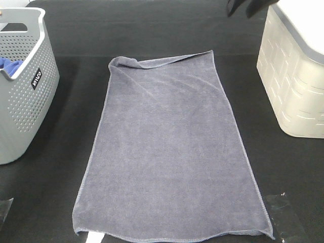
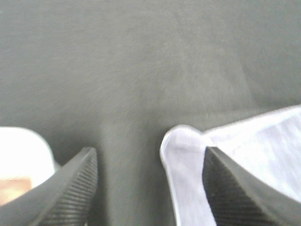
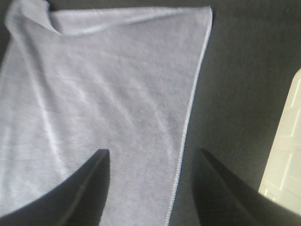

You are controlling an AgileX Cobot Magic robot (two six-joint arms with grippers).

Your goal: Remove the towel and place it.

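Observation:
The greyish-purple towel [image 1: 169,152] lies spread flat on the black table, with its far left corner folded over. In the left wrist view my left gripper [image 2: 150,188] is open. A rounded towel corner [image 2: 186,155] lies beside and under one finger, and nothing is pinched. Over the towel's right hem [image 3: 188,117] my right gripper [image 3: 153,188] hovers open, one finger above the cloth [image 3: 94,94] and the other above bare table. The left gripper does not show in the exterior view.
A grey perforated basket [image 1: 25,96] holding a blue cloth [image 1: 10,65] stands at the left. On the right stands a pale ribbed bin [image 1: 293,76], also seen as the bin [image 3: 284,160]. Two dark shapes [image 1: 243,6] poke in at the far right top edge. A pale object [image 2: 21,160] sits beside the left finger.

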